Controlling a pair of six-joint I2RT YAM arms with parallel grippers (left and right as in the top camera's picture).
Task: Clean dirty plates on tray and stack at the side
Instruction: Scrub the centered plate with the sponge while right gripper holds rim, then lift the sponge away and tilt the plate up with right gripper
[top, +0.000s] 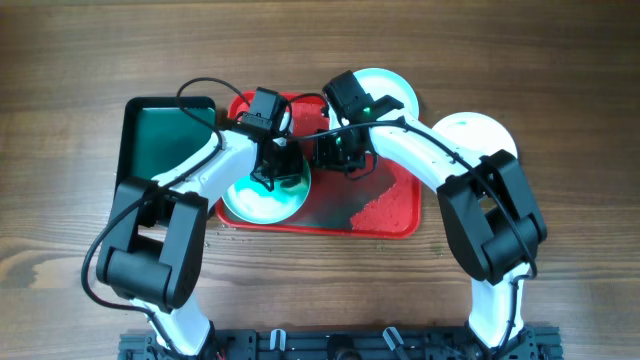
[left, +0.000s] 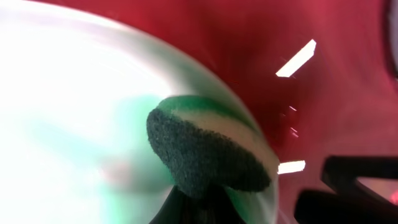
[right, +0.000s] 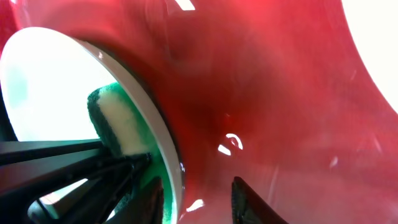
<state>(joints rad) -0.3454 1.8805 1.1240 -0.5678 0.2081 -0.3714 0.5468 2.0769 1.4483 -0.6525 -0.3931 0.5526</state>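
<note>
Plates: three in view. One pale turquoise plate (top: 243, 203) lay on the red tray (top: 392, 216), at its front-left end, with a green tint across its middle. A second turquoise plate (top: 396, 86) sat on the tray's far-right corner, overhanging its far edge. The white plate (top: 482, 134) rested on the table to the tray's right, partly under the right arm.

Left gripper (top: 272, 177) was over the front-left plate on the tray, fingers pressed together on a sponge (left: 206, 157). Dark scouring face and pale green-edged foam were both visible, and the sponge was against the plate surface near its rim.

Right gripper (right: 199, 200) was low at the same plate's right edge, fingers spread. One finger was over the rim and the other over bare tray. Contact with the rim could not be confirmed.

A dark green tray (top: 165, 140) sat just left of the red one.
</note>
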